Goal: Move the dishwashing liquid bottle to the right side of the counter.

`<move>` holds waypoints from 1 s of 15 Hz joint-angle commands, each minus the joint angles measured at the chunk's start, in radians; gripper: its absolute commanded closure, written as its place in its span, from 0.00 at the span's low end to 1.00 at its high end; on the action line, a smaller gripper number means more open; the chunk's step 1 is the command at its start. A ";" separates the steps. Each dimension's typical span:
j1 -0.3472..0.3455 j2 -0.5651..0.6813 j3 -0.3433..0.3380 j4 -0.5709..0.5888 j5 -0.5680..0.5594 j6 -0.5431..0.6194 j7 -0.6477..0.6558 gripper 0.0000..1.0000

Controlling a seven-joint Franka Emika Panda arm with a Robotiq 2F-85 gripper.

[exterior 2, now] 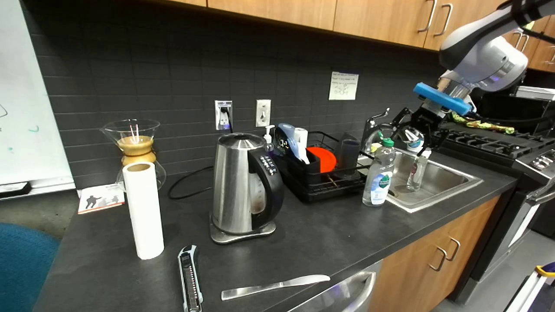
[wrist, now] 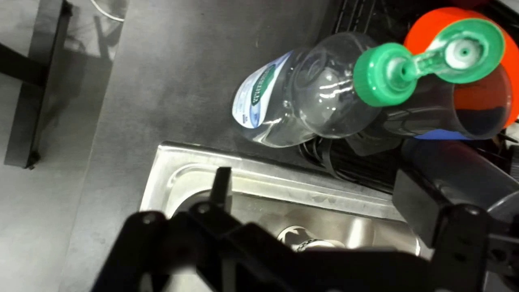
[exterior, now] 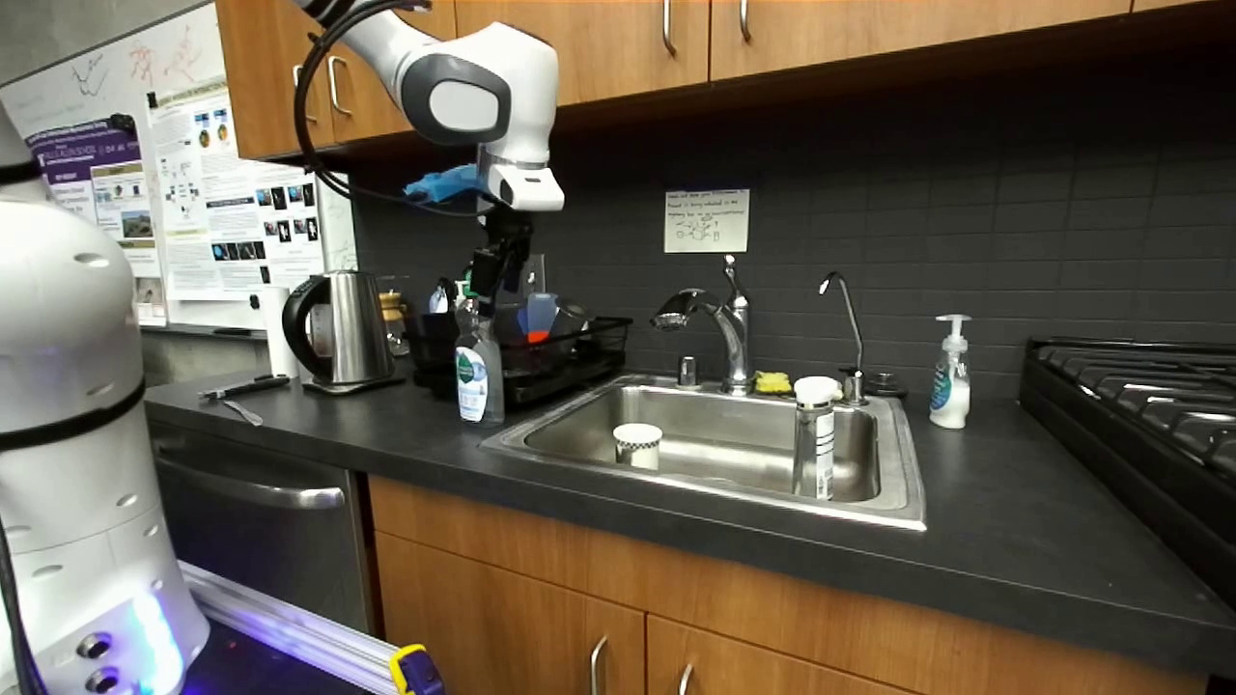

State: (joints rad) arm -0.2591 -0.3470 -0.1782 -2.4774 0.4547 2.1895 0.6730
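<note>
In wrist view, the pincer point(wrist: 318, 195) partly hides a cup point(wrist: 305, 240).

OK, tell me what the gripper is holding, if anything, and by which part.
Nothing: the gripper is open, and the dishwashing liquid bottle stands outside its jaws.

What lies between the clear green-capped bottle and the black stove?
A rectangular steel sink, then dark counter bearing a white pump bottle, in an exterior view.

Wrist view: gripper point(wrist: 318, 196) blurry, btm; glare on sink rim point(wrist: 279, 179). In an ext. view: backsplash point(exterior: 927, 222) dim, upper R; base light point(exterior: 156, 642) blown out, btm L.
</note>
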 commanded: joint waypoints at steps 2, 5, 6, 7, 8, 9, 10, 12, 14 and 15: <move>-0.001 -0.030 0.015 -0.080 0.076 0.143 0.066 0.00; 0.019 -0.017 0.011 -0.093 0.133 0.169 0.076 0.00; 0.023 -0.015 0.014 -0.095 0.149 0.171 0.077 0.00; 0.025 -0.013 0.019 -0.095 0.160 0.166 0.084 0.00; 0.027 -0.012 0.021 -0.094 0.172 0.162 0.087 0.00; 0.031 -0.008 0.023 -0.091 0.185 0.154 0.091 0.00; 0.035 -0.006 0.024 -0.091 0.202 0.154 0.091 0.00; 0.044 0.005 0.031 -0.088 0.231 0.156 0.096 0.00; 0.056 0.021 0.037 -0.081 0.268 0.158 0.100 0.00; 0.060 0.028 0.041 -0.078 0.281 0.157 0.105 0.00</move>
State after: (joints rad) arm -0.2155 -0.3426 -0.1488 -2.5665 0.6884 2.3377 0.7517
